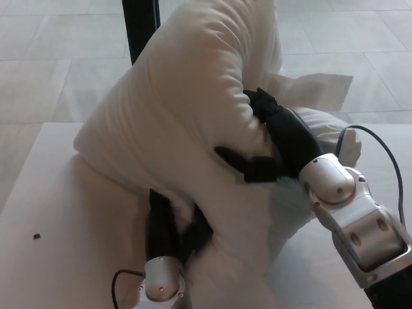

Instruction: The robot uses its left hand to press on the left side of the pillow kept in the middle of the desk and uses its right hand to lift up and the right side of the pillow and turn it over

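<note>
At twelve o'clock, slightly left, I see a black post (140,26) rising from the pale tiled floor (51,58). Around eight o'clock a small dark speck (37,236) sits on the white desk (58,212); possibly a crumb, too small to tell.

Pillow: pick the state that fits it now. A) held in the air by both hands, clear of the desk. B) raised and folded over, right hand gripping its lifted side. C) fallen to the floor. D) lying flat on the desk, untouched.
B: the pillow bulges up off the desk, with the right hand gripping its raised side and the left hand tucked under its lower edge.
</note>
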### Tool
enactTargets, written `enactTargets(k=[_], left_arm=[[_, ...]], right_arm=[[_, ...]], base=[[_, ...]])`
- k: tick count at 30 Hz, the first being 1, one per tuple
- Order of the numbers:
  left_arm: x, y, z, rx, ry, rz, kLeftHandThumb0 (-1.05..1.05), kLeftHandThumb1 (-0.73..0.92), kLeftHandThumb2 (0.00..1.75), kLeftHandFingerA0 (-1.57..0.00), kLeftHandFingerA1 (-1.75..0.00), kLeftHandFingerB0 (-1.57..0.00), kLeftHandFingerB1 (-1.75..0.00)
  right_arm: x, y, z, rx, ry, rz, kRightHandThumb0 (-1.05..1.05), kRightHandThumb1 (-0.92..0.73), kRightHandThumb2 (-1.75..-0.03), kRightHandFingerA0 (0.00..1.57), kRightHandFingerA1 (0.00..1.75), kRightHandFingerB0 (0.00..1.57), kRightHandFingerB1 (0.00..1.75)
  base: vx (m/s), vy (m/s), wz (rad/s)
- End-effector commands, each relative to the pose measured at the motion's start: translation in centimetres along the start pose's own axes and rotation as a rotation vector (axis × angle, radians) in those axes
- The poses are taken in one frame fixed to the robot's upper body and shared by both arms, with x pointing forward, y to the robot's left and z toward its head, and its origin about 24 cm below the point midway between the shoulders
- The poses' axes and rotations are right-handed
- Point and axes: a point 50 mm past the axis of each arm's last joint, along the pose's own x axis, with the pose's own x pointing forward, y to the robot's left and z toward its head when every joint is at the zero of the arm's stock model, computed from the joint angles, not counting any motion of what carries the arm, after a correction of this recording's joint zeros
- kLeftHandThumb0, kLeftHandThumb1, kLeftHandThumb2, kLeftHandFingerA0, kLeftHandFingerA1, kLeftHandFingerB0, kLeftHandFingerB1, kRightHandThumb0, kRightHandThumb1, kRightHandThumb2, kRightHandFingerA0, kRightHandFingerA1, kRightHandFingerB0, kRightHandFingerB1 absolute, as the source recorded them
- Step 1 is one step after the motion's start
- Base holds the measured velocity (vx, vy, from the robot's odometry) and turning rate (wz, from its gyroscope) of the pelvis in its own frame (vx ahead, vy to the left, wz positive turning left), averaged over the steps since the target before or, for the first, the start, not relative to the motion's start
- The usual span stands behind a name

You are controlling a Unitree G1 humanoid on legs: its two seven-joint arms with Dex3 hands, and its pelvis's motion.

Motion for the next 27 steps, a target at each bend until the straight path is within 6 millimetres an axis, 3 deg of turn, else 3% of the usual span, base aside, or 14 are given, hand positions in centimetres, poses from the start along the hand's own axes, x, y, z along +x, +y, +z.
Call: enactTargets(k=[1, 6, 7, 8, 10, 13, 14, 17, 20, 21, 23, 24, 26, 27], left_arm=[[-7.9, -13.9, -5.3, -0.329, 0.38, -0.424, -0.68, 0.6, 0.58, -0.19, -0.89, 0.0, -0.15], [-8.2, -13.8, -5.8, -0.307, 0.377, -0.447, -0.83, 0.51, 0.85, -0.26, -0.82, 0.0, -0.15], [-8.2, -13.8, -5.7, -0.305, 0.379, -0.444, -0.65, 0.61, 0.58, -0.19, -0.94, 0.0, -0.11], [-8.1, -13.8, -5.6, -0.301, 0.377, -0.443, -0.77, 0.49, 0.86, -0.33, -0.88, 0.0, -0.19], [-7.6, -13.7, -5.0, -0.267, 0.347, -0.461, -0.82, 0.51, 0.87, -0.36, -0.9, 0.0, -0.16], [-7.0, -13.6, -4.0, -0.208, 0.296, -0.488, -0.68, 0.52, 0.71, -0.38, -1.22, -0.02, 0.0], [-6.3, -13.3, -3.2, -0.177, 0.266, -0.489, -0.63, 0.63, 0.56, -0.24, -1.47, 0.0, -0.08], [-5.2, -12.2, -2.3, -0.098, 0.207, -0.5, -0.88, 0.48, 0.88, -0.71, -1.3, 0.0, -0.03], [-4.8, -11.1, -2.1, 0.079, 0.139, -0.48, -0.7, 0.61, 0.62, -0.45, -1.54, -0.02, -0.03], [-4.3, -10.0, -2.0, 0.091, 0.135, -0.469, -0.51, 0.82, 0.63, -0.28, -0.84, 0.0, -0.26], [-3.7, -8.4, -1.9, 0.105, 0.135, -0.457, -0.51, 0.82, 0.63, -0.28, -0.84, 0.0, -0.26], [-3.4, -5.7, -2.1, -0.005, 0.151, -0.407, -0.48, 0.78, 0.59, -0.1, -1.14, 0.0, -0.01], [-3.2, -4.2, -2.3, 0.012, 0.15, -0.358, -0.63, 0.54, 0.89, -0.38, -0.99, 0.0, -0.12], [-2.7, -1.6, -1.9, -0.042, 0.141, -0.301, -0.61, 0.68, 0.59, -0.22, -1.3, 0.0, -0.13]], right_arm=[[-5.1, 18.9, -4.3, 0.062, 0.316, 0.933, -0.49, -0.46, -0.56, 0.72, 1.48, 0.45, 0.55], [-5.2, 18.7, -4.9, 0.079, 0.33, 0.892, -0.49, -0.46, -0.57, 0.65, 1.36, 0.47, 0.57], [-5.1, 18.4, -4.9, 0.09, 0.32, 0.878, -0.48, -0.47, -0.57, 0.64, 1.27, 0.45, 0.57], [-4.9, 18.1, -4.7, 0.092, 0.315, 0.863, -0.46, -0.5, -0.55, 0.43, 1.01, 0.46, 0.55], [-4.2, 17.0, -4.3, 0.131, 0.309, 0.807, -0.57, -0.4, -0.79, 0.66, 1.17, 0.43, 0.61], [-3.3, 15.4, -3.6, 0.203, 0.287, 0.713, -0.43, -0.5, -0.54, 0.62, 1.01, 0.43, 0.51], [-2.3, 13.5, -2.6, 0.241, 0.223, 0.623, -0.52, -0.54, -0.56, 0.48, 1.05, 0.38, 0.51], [-1.3, 9.9, -0.8, 0.368, 0.156, 0.492, -0.51, -0.54, -0.56, 0.51, 0.84, 0.41, 0.47], [-1.1, 7.7, 0.1, 0.412, 0.102, 0.42, -0.54, -0.52, -0.56, 0.41, 0.74, 0.44, 0.47], [-1.1, 5.4, 0.9, 0.444, 0.047, 0.345, -0.51, -0.5, -0.57, 0.4, 0.68, 0.38, 0.36], [-1.6, 2.0, 1.9, 0.482, -0.029, 0.23, -0.51, -0.5, -0.57, 0.4, 0.68, 0.38, 0.36], [-2.4, -2.3, 2.8, 0.532, -0.128, 0.101, -0.5, -0.58, -0.57, 0.55, 0.67, 0.31, 0.33], [-2.8, -4.2, 2.8, 0.583, -0.152, 0.047, -0.47, -0.58, -0.58, 0.66, 0.64, 0.34, 0.32], [-3.7, -7.5, 2.4, 0.688, -0.179, -0.053, -0.45, -0.46, -0.81, 0.58, 0.69, 0.32, 0.48]], base=[[0.0, 0.0, 0.0], [0.0, 0.0, 0.0], [0.0, 0.0, 0.0], [0.0, 0.0, 0.0], [0.0, 0.0, 0.0], [0.0, 0.0, 0.0], [0.0, 0.0, 0.0], [0.0, 0.0, 0.0], [0.0, 0.0, 0.0], [-0.01, 0.0, 0.06], [0.0, 0.0, 0.0], [0.0, 0.0, 0.0], [0.0, 0.0, 0.0], [0.0, 0.0, 0.0]])
